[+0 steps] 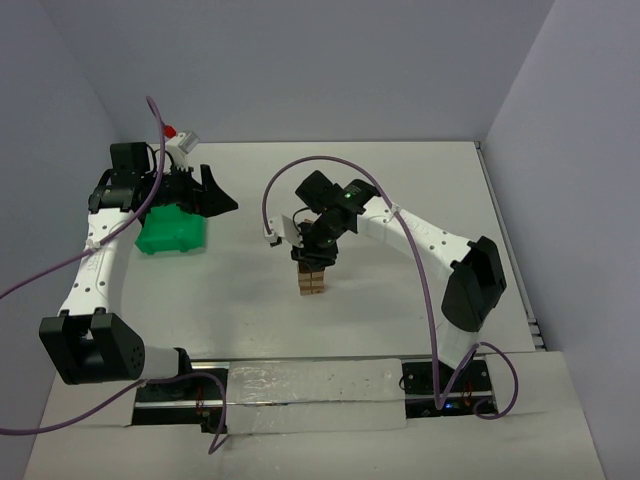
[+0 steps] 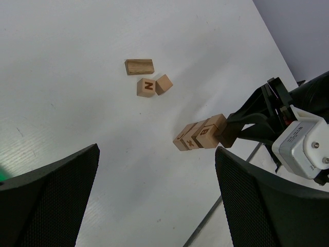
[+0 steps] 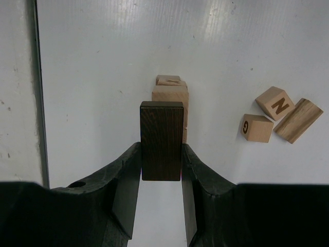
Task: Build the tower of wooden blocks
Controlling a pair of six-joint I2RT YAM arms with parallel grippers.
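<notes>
The tower (image 1: 311,282) stands mid-table as a narrow stack of light-tan lettered wood blocks (image 2: 199,137). My right gripper (image 3: 161,154) is shut on a dark brown block (image 3: 161,138), which lies against the tower's top block (image 3: 170,94). In the top view, the right gripper (image 1: 310,256) hangs directly over the stack. Three loose wood blocks lie beyond it: an N cube (image 3: 277,103), a G cube (image 3: 257,127) and a plain oblong block (image 3: 298,120). My left gripper (image 1: 215,195) is open and holds nothing, well left of the tower, its fingers (image 2: 51,200) spread wide.
A green plastic bin (image 1: 170,232) sits under the left arm at the left of the table. The right arm's purple cable (image 1: 430,300) loops over the table's right half. Grey walls close in the back and both sides.
</notes>
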